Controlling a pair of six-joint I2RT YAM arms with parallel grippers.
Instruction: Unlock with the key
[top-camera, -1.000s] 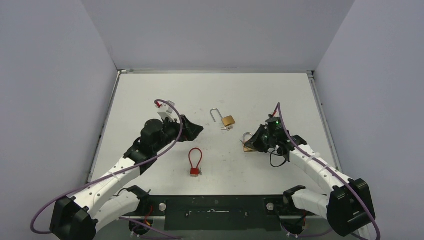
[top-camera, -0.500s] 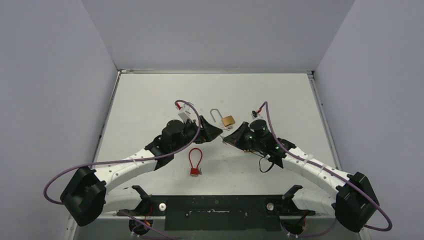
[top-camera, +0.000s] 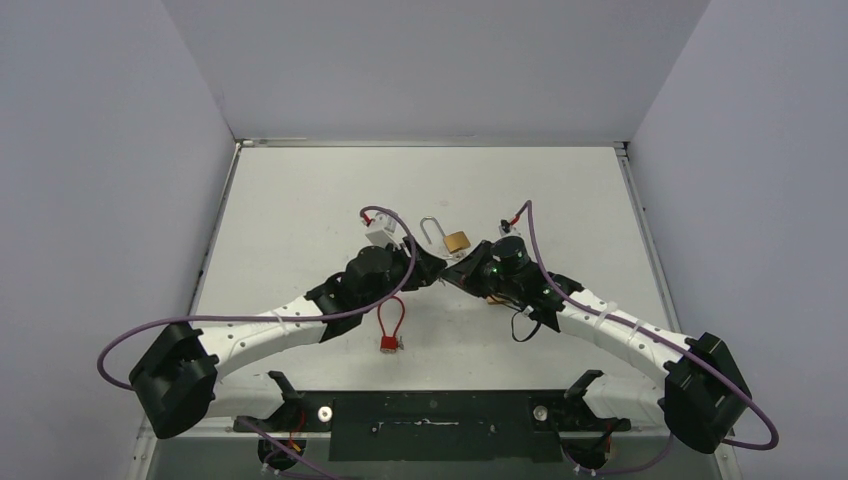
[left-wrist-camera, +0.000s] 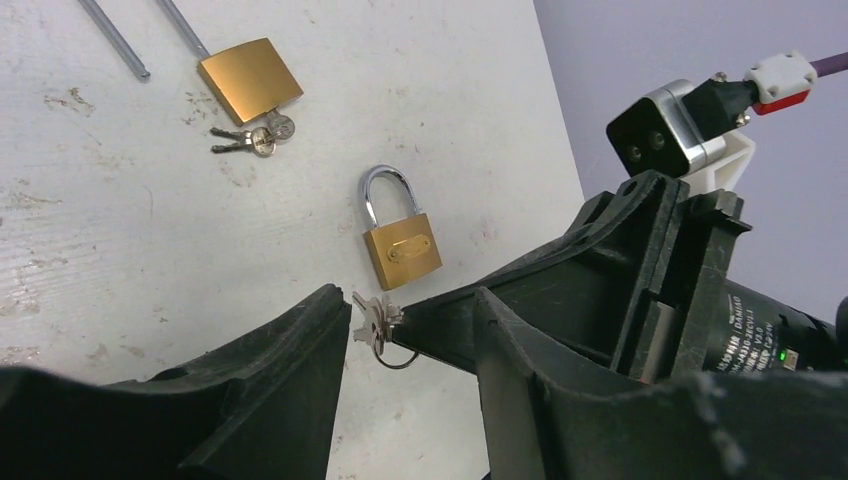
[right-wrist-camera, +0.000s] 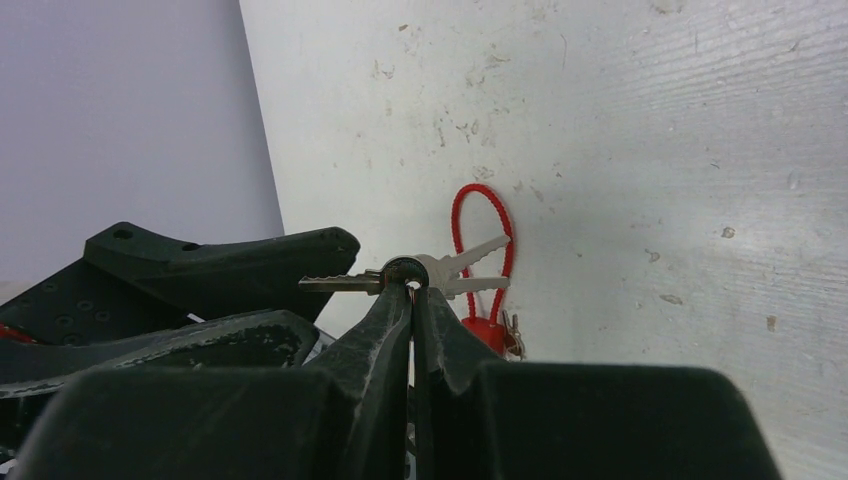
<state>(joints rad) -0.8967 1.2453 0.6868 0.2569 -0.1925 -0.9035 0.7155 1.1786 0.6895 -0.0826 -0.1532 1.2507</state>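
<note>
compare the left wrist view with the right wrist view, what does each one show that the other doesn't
Only the left wrist view: the open brass padlock with small keys at its base, and the closed brass padlock.
Only the right wrist view: the red cable lock.
Both: the key bunch pinched in the shut right gripper, between the open fingers of the left gripper, and the white table.

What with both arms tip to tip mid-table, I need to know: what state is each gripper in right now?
Left gripper: open, jaws either side of the keys.
Right gripper: shut on the keys.
</note>
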